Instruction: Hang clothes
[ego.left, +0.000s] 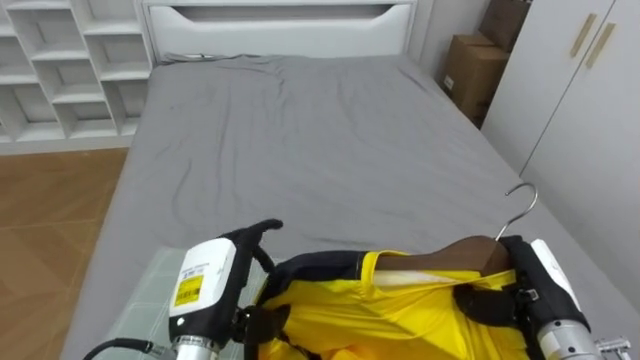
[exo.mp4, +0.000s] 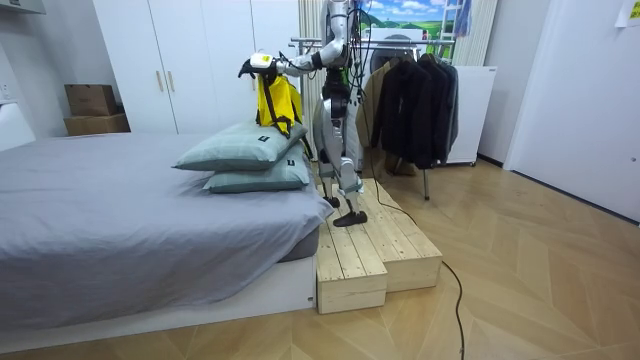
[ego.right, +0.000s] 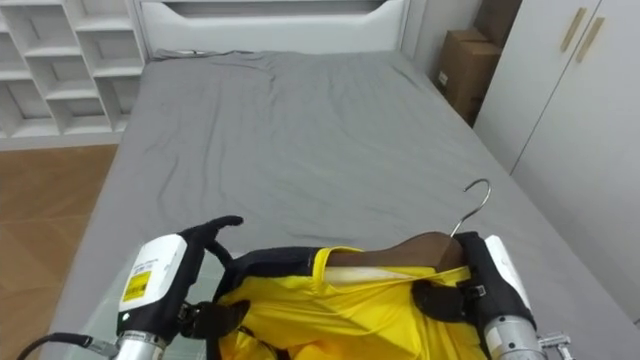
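One yellow garment (ego.left: 400, 310) on one wooden hanger (ego.left: 470, 250) spans the lower frame left to right above the bed (ego.left: 300, 130). The left hand (ego.left: 240, 255) is opening at its dark-edged shoulder, and the right hand (ego.left: 500, 300) is curled round the hanger's end, nearer the hook (ego.left: 522, 205). The single clothes rack (exo.mp4: 400, 42), upper right in the room view, stands behind the robot, so a turn seems needed.

A home bedroom: grey bed (exo.mp4: 110, 205) with stacked pillows (exo.mp4: 240, 150), white wardrobe (exo.mp4: 190, 60), clothes rack (exo.mp4: 392, 38) hung with dark coats (exo.mp4: 405, 100).
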